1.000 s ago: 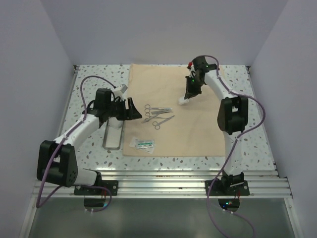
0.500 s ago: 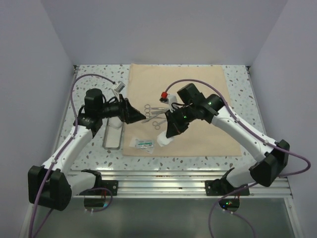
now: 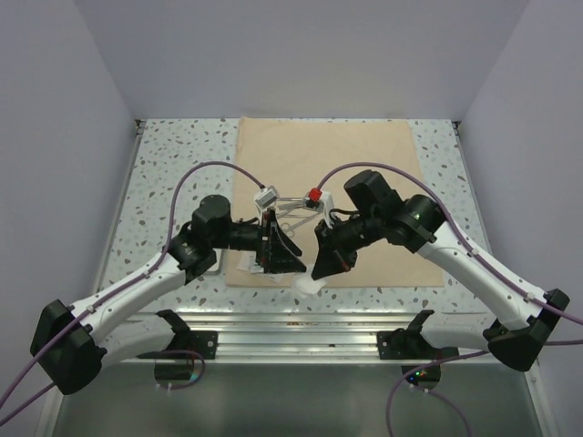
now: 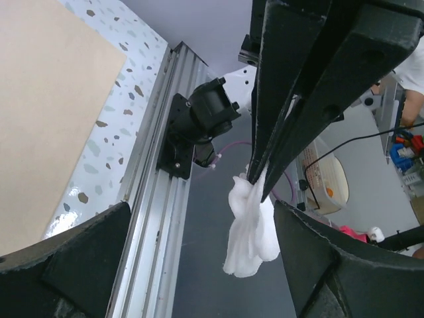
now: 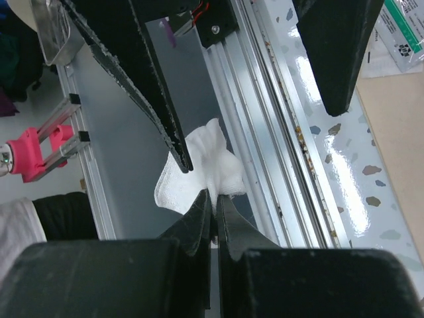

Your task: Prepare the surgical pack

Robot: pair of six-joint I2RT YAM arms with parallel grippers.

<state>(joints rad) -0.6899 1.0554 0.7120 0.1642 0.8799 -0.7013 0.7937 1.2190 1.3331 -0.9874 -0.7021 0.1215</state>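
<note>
Checking the right gripper (image 3: 319, 271) first, you find its jaws clenched on a wad of white gauze (image 3: 308, 286). Both wrist views show the two fingers pressed nearly together. The gauze is pinched at their tips and its loose bulk hangs free below them. Gripper and gauze sit just past the near edge of the beige cloth (image 3: 323, 164), over the speckled table (image 3: 173, 173) near the aluminium rail (image 3: 301, 320).

The left gripper (image 3: 281, 257) points toward the right one — its jaws stand wide apart and grasp nothing. From the left wrist camera you see the right gripper's fingertips and the hanging gauze framed in the gap between the left fingers (image 4: 66, 265). From the right wrist camera those same fingers flank the gauze, one on each side. One tip lies at the gauze's edge; you cannot tell whether it touches.

The beige cloth lies flat on the table behind both grippers and reaches toward the far wall. Silver instruments (image 3: 291, 206) rest on the cloth just behind the left gripper, which hides most of them. A sealed packet with green print (image 5: 401, 33) lies beside one left finger, at the near edge of the cloth.
</note>
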